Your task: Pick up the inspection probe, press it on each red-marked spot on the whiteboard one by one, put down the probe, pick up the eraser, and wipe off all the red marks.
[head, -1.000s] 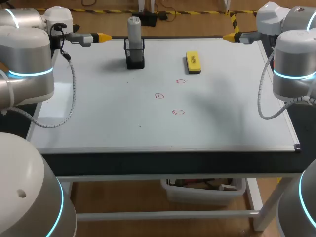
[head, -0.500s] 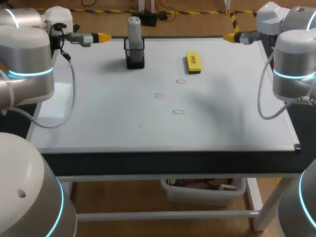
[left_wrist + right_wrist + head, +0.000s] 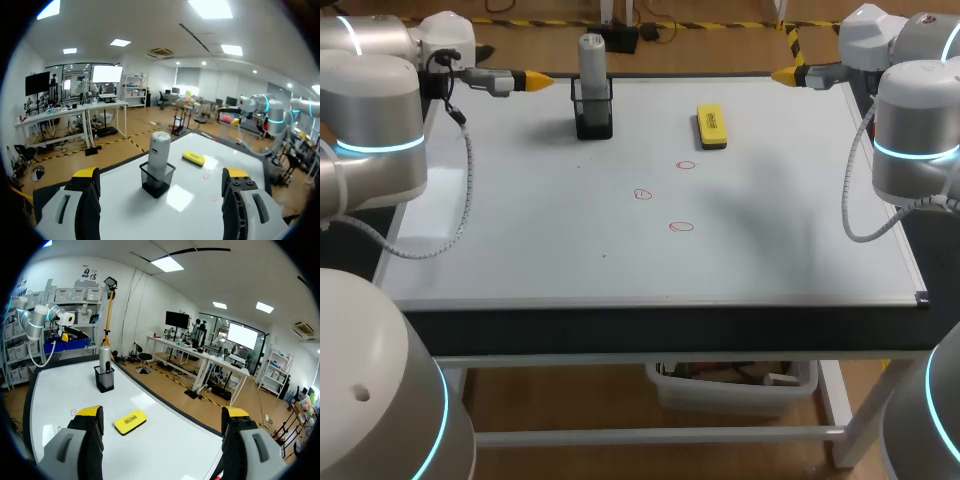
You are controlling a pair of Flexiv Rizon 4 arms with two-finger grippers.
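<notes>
The grey probe stands upright in a black holder at the back of the whiteboard. To its right lies the yellow eraser. Three small red marks dot the board's middle. My left gripper hovers open just left of the probe, which stands ahead between its fingers in the left wrist view. My right gripper is open over the back right edge, empty, with the eraser ahead of it.
A plastic bin sits under the table. The whiteboard's front edge meets a dark table border.
My left gripper has shifted slightly right, toward the probe holder. The right arm has not moved.
</notes>
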